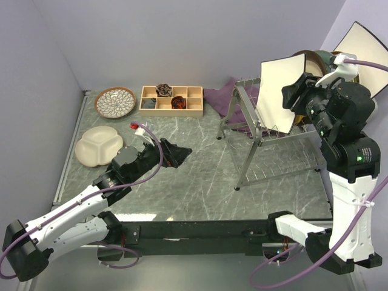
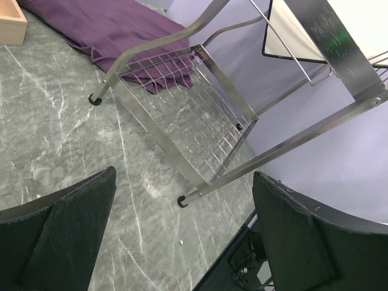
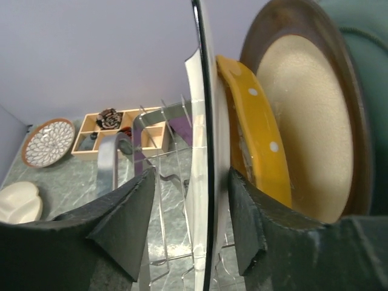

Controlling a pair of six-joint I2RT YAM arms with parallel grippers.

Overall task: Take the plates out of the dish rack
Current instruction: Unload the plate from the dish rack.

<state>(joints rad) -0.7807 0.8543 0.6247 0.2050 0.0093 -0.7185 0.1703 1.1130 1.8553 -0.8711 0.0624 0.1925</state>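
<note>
While astride white plate's (image 1: 277, 91) edge, right claw (image 3: 193, 177) agape.

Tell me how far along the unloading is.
Done: the petal-patterned plate and cream divided plate lie on the table. In hand: the right gripper straddles a white square plate in the dish rack, jaws not yet closed. Left: that one plus a second white square plate, a yellow plate, a brown-rimmed plate and a teal plate. The left gripper is open, empty.
</note>
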